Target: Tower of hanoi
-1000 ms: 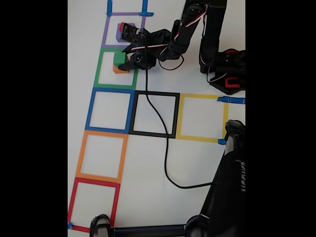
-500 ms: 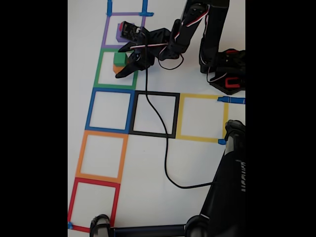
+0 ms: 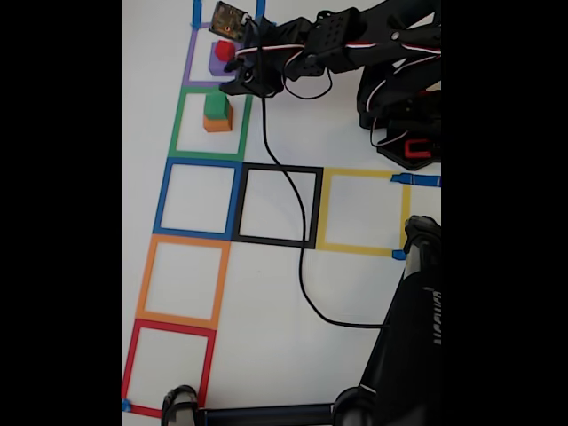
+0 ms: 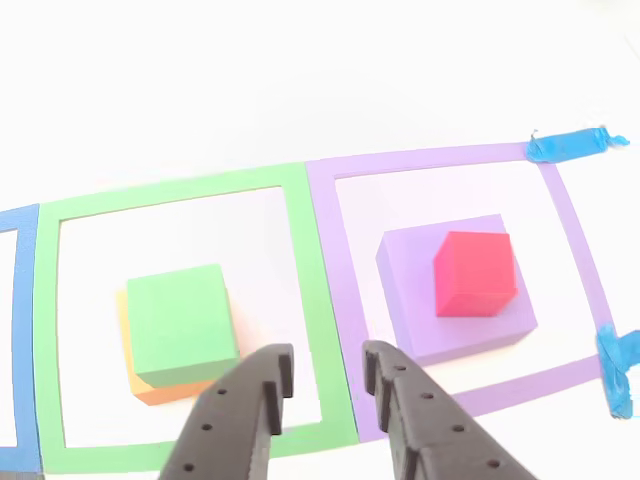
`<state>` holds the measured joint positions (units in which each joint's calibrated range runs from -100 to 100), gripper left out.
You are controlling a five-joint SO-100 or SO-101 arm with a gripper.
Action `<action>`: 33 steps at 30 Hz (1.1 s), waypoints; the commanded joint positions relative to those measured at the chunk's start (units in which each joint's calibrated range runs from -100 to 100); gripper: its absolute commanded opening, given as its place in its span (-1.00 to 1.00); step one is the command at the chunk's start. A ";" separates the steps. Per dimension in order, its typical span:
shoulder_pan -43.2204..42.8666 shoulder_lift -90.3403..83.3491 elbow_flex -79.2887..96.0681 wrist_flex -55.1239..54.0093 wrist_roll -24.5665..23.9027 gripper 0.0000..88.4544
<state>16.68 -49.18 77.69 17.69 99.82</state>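
Tool empty, jaws slightly apart, hovering over the green tape border between the two stacks. Risk: both stacks are loose; green cube sits skewed on orange cube, so a low or off-centre descent could knock it off; a finger could also clip purple cube and shift red cube riding on it. No real containers: green tape square holds green-on-orange, purple tape square holds red-on-purple, on the white surface.
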 commanded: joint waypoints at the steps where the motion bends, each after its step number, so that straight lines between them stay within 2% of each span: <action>1: 1.06 -6.41 -9.51 14.45 0.18 -0.97; 11: 4.42 -6.90 -41.96 51.13 0.18 -0.97; 15: 5.95 -3.99 -55.96 62.55 0.18 -0.97; 18: 7.77 -2.54 -61.23 66.92 0.18 -0.97; 24: 12.37 -4.64 -53.87 63.44 0.18 -0.94; 30: 17.36 -8.43 -33.42 43.84 0.18 -0.90; 33: 19.66 -7.79 -25.23 33.24 0.18 -0.80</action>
<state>34.11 -56.02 45.02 63.89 100.00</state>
